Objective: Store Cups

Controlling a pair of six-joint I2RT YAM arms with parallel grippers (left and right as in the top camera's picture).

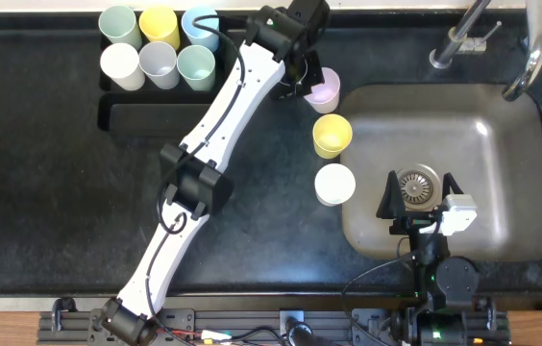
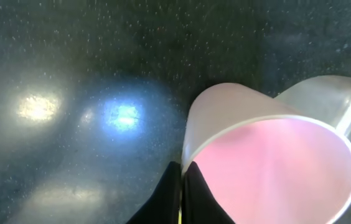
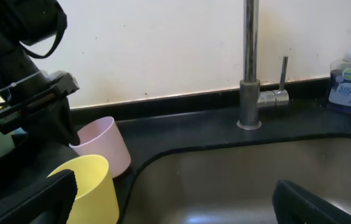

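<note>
Pink cup (image 2: 275, 168), left wrist view shows, is pinched by left gripper (image 2: 183, 179).

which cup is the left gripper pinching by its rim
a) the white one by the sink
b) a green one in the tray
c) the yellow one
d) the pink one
d: the left gripper is closed on the wall of the pink cup, while the yellow cup and the white cup stand free beside the sink.

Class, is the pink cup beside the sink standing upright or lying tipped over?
Upright: the pink cup stands on its base on the counter, open mouth facing up.
</note>
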